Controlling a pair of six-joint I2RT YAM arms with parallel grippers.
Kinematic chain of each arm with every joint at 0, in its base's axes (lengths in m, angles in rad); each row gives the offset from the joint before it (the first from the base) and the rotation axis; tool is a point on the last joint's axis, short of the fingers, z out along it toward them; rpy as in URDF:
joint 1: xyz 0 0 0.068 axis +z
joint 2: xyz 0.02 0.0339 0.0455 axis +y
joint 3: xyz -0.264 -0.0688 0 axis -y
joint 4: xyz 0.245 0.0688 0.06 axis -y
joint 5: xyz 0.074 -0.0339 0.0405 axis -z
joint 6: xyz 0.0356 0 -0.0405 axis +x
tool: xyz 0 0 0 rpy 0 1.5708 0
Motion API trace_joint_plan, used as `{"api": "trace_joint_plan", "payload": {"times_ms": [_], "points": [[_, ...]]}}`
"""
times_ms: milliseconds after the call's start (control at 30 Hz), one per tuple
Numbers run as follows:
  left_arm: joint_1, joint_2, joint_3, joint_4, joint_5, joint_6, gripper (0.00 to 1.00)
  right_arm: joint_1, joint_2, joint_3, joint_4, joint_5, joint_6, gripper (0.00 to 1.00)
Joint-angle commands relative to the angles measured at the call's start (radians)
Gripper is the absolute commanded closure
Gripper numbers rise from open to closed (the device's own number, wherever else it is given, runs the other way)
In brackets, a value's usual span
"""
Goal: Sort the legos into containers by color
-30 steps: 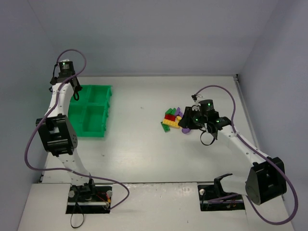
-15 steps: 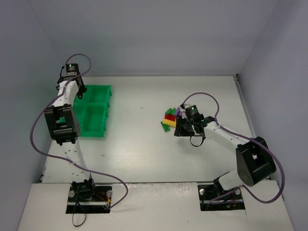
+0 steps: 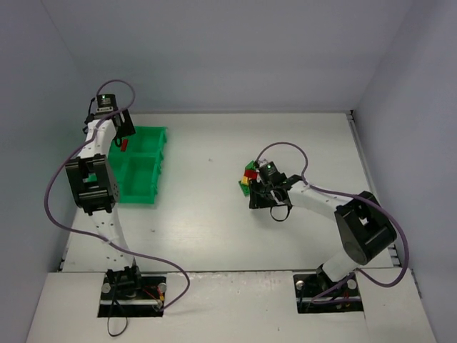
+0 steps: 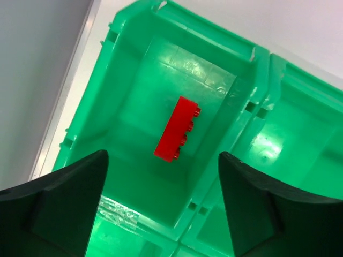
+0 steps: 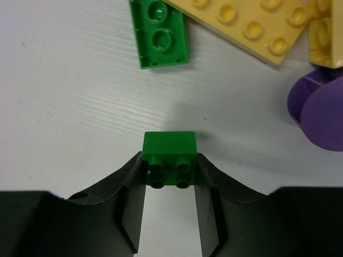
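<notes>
The green tray (image 3: 143, 171) with its four containers stands at the far left. My left gripper (image 3: 118, 130) hovers over its far-left compartment (image 4: 161, 96), open (image 4: 162, 163), with nothing between the fingers. Below it a red lego (image 4: 178, 128) (image 3: 123, 145) sits tilted in that compartment, studs sideways. My right gripper (image 5: 169, 174) (image 3: 258, 196) is shut on a small green lego (image 5: 169, 155), low over the table, just near of the lego pile (image 3: 251, 175). Close by lie a green two-stud lego (image 5: 159, 32), a yellow plate (image 5: 241, 24) and a purple piece (image 5: 319, 107).
The tray's right-hand compartments (image 4: 300, 139) show nothing inside. The table's left edge (image 4: 69, 80) runs right beside the tray. The right arm's cable (image 3: 285, 150) loops above the pile.
My left gripper has opened and the red lego has left its fingers into the compartment. The right gripper has swung left to the near side of the pile.
</notes>
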Motion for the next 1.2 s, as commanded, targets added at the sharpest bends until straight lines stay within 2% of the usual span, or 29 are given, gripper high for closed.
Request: {"api": "trace_joint_plan", "payload": {"times_ms": [0,67,200,267,400,433,500,533,567,600,667,700,767,867,1000,1167], "points": [[0.003,-0.183,0.041,0.03,0.006,-0.025,0.17,0.058,-0.004,0.082,0.029,0.045,0.002,1.0],[-0.002,-0.286,-0.002,0.043,0.026,-0.051,0.12,0.08,0.016,0.122,0.031,0.048,-0.002,1.0],[-0.043,-0.467,-0.094,0.041,0.038,-0.075,0.09,0.133,0.065,0.206,0.031,0.068,-0.025,0.99],[-0.07,-0.588,-0.186,0.049,0.036,-0.083,0.09,0.164,0.115,0.264,0.031,0.076,-0.039,0.98],[-0.155,-0.737,-0.324,-0.014,0.005,-0.097,0.08,0.218,0.221,0.364,0.032,0.102,-0.061,0.96],[-0.226,-0.765,-0.352,-0.028,-0.014,-0.098,0.08,0.239,0.264,0.384,0.032,0.106,-0.065,0.93],[-0.282,-0.852,-0.449,-0.039,-0.022,-0.097,0.08,0.258,0.306,0.436,0.031,0.117,-0.076,0.9],[-0.325,-0.883,-0.479,-0.039,-0.02,-0.102,0.08,0.265,0.341,0.452,0.032,0.119,-0.077,0.86],[-0.342,-0.942,-0.537,-0.043,-0.019,-0.108,0.08,0.281,0.358,0.465,0.032,0.122,-0.077,0.84],[-0.354,-0.969,-0.562,-0.049,-0.016,-0.126,0.08,0.287,0.39,0.488,0.032,0.134,-0.077,0.77],[-0.374,-1.038,-0.605,-0.078,0.029,-0.134,0.08,0.308,0.416,0.507,0.032,0.143,-0.079,0.72],[-0.382,-1.058,-0.642,-0.091,0.035,-0.14,0.08,0.315,0.434,0.518,0.031,0.155,-0.077,0.65],[-0.406,-1.116,-0.682,-0.109,0.05,-0.137,0.08,0.325,0.45,0.527,0.031,0.158,-0.077,0.59],[-0.417,-1.175,-0.748,-0.138,0.082,-0.132,0.08,0.328,0.462,0.53,0.031,0.186,-0.068,0.44],[-0.422,-1.222,-0.805,-0.144,0.159,-0.103,0.08,0.327,0.372,0.509,0.031,0.241,-0.071,0.23],[-0.488,-1.179,-0.835,-0.134,0.198,-0.056,0.08,0.307,0.211,0.469,-0.001,0.284,-0.11,0.18]]}}
